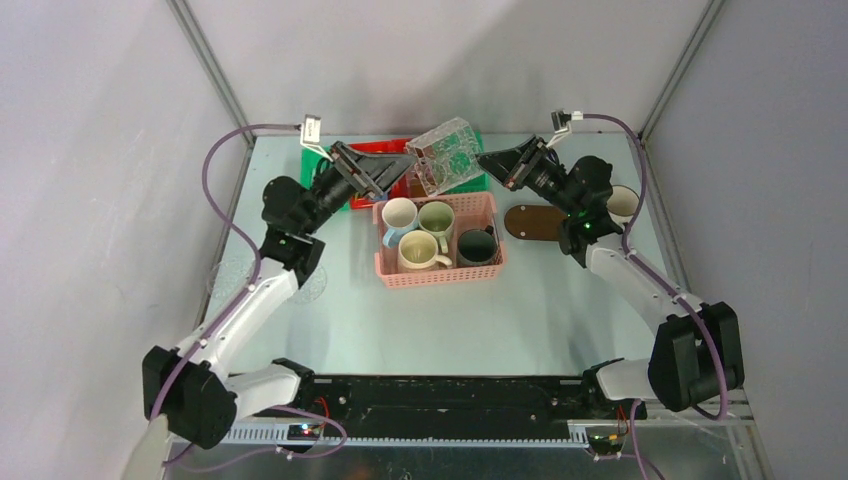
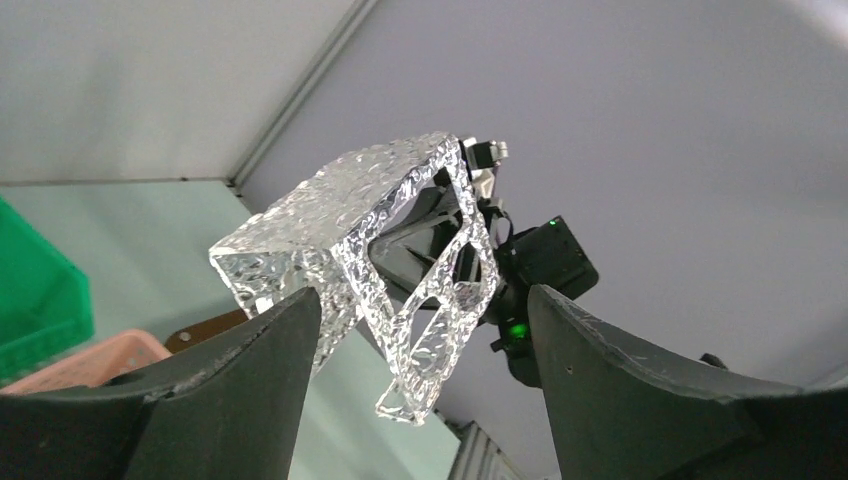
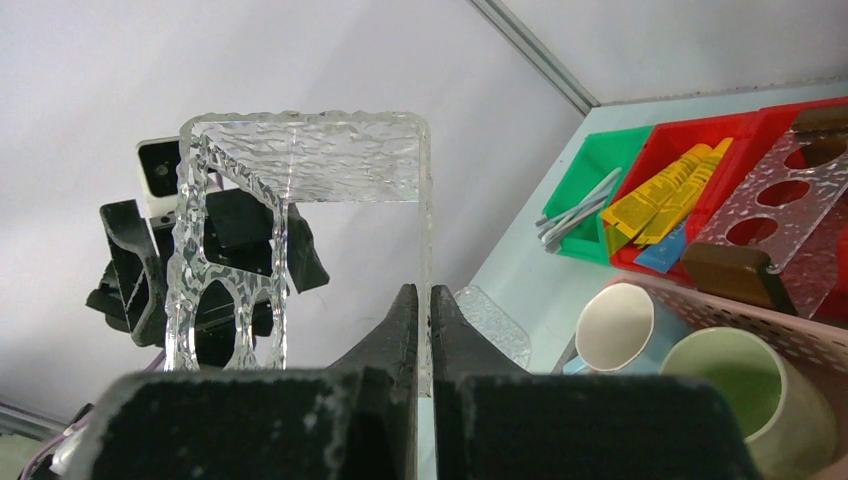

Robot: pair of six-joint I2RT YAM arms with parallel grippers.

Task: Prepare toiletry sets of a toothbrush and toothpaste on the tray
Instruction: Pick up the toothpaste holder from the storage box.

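Note:
My right gripper point(image 1: 488, 163) point(image 3: 421, 296) is shut on one thin wall of a clear textured rack point(image 1: 446, 155) point(image 3: 305, 160), holding it tilted in the air above the back of the table. My left gripper point(image 1: 402, 166) point(image 2: 422, 300) is open, its fingers point(image 2: 250, 390) standing on either side of the rack point(image 2: 350, 230). The dark brown tray point(image 1: 533, 222) lies bare on the table right of the basket. Silvery toothbrushes point(image 3: 577, 212) lie in a green bin. Yellow and blue toothpaste tubes point(image 3: 668, 190) lie in a red bin.
A pink basket point(image 1: 440, 274) holds several mugs point(image 1: 400, 213) point(image 3: 615, 325). A white mug point(image 1: 622, 203) stands far right by the right arm. A second clear rack point(image 3: 785, 215) leans on the red bin. Clear patterned discs point(image 1: 312, 285) lie by the left arm.

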